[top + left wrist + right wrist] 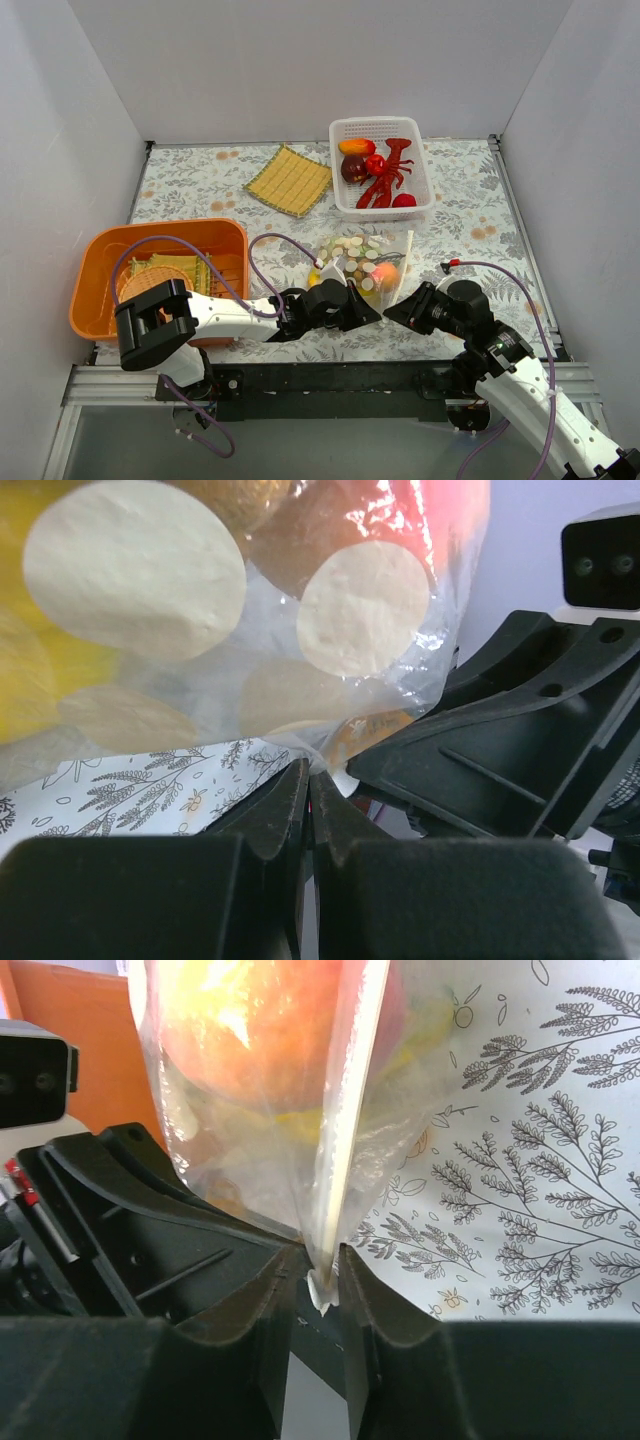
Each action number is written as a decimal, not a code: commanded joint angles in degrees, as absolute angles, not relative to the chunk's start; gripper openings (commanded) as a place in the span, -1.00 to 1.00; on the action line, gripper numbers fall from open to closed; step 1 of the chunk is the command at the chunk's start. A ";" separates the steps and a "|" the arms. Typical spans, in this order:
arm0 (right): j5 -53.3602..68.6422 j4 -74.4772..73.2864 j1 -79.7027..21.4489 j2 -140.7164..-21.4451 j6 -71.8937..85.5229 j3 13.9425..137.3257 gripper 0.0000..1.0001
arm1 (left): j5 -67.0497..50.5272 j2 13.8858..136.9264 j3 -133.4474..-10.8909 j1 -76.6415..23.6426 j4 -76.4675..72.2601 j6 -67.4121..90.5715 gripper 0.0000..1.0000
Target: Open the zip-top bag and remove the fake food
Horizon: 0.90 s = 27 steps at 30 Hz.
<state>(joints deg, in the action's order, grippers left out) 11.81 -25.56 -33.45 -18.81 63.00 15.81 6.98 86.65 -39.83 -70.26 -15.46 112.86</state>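
Note:
The zip-top bag (358, 260) is clear with white round dots and stands lifted at the table's front middle. Inside it show a red-orange round fruit (384, 272), something yellow (20, 680) and a brownish piece (300, 540). My left gripper (366, 310) is shut on the bag's near edge, and the film is pinched between its tips (310, 773). My right gripper (395, 308) is part open around the bag's white zip strip (345, 1140), which runs down between its tips (322, 1263). The fruit fills the top of the right wrist view (260, 1030). The two grippers sit close together.
A white slotted basket (345, 205) at the back right holds a red toy lobster (385, 175) and other toy foods. An orange bin (85, 290) stands at the front left with woven mats inside. A yellow woven mat (288, 180) lies at the back middle.

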 commanded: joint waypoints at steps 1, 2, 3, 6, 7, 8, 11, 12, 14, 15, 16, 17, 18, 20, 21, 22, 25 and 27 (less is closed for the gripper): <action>10.20 -25.14 -33.57 -17.75 63.11 18.02 -0.44 | 5.80 87.36 -42.01 -70.66 -14.15 111.53 -1.00; 10.46 -24.53 -33.57 -17.84 63.02 17.93 -0.45 | 5.63 87.80 -42.10 -70.66 -14.32 111.53 -1.00; 10.89 -24.09 -33.57 -17.93 63.45 17.76 -0.48 | 5.54 87.89 -42.19 -70.66 -14.33 111.71 -1.00; 11.51 -24.43 -33.57 -17.84 63.11 17.84 -0.26 | 5.54 87.80 -41.66 -70.66 -14.68 112.24 -1.00; 11.25 -25.22 -33.57 -17.67 62.58 18.10 -0.17 | 5.54 87.63 -41.57 -70.66 -14.76 112.24 -1.00; 11.16 -26.44 -33.57 -17.14 62.32 18.37 -0.09 | 5.71 87.45 -41.57 -70.66 -14.59 112.15 -1.00; 11.07 -27.51 -33.57 -16.00 62.23 18.46 -0.04 | 6.33 87.01 -42.10 -70.66 -13.54 111.80 -1.00; 11.34 -27.86 -33.57 -15.82 62.23 18.28 -0.05 | 6.33 86.92 -42.10 -70.66 -13.71 111.80 -1.00; 12.04 -28.04 -33.57 -15.65 62.66 17.76 -0.06 | 6.33 86.92 -42.27 -70.66 -13.71 111.71 -1.00; 12.30 -27.86 -33.66 -15.47 63.01 16.80 -0.08 | 6.33 86.92 -42.28 -70.66 -13.54 111.62 -1.00; 12.74 -27.60 -33.58 -15.12 63.19 16.44 -0.10 | 6.33 86.84 -42.36 -70.66 -13.45 111.62 -1.00; 13.09 -27.25 -33.57 -14.42 64.06 15.83 -0.14 | 6.33 86.84 -42.28 -70.66 -13.45 111.62 -1.00; 13.44 -26.90 -33.57 -13.98 64.42 14.95 -0.20 | 6.42 86.92 -42.54 -70.66 -13.27 111.53 -1.00; 14.24 -26.02 -33.57 -13.19 65.12 14.33 -0.21 | 6.59 87.01 -42.89 -70.66 -13.18 111.36 -1.00; 14.33 -26.10 -33.57 -13.18 65.13 14.15 -0.21 | 6.68 87.01 -43.24 -70.66 -12.92 111.27 -1.00; 14.41 -26.45 -33.57 -13.10 65.04 14.24 -0.22 | 6.68 87.10 -43.42 -70.66 -12.75 111.18 -1.00; 14.68 -26.80 -33.57 -13.62 64.69 14.33 -0.22 | 6.50 87.63 -43.94 -70.66 -12.92 111.09 -1.00; 14.68 -26.72 -33.57 -13.71 64.69 14.33 -0.22 | 6.42 87.80 -44.03 -70.66 -13.18 111.09 -1.00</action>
<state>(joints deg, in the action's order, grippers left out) 13.67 -27.35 -33.45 -13.76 64.38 14.33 6.39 87.77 -42.02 -70.26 -13.65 111.98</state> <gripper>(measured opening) 0.393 0.009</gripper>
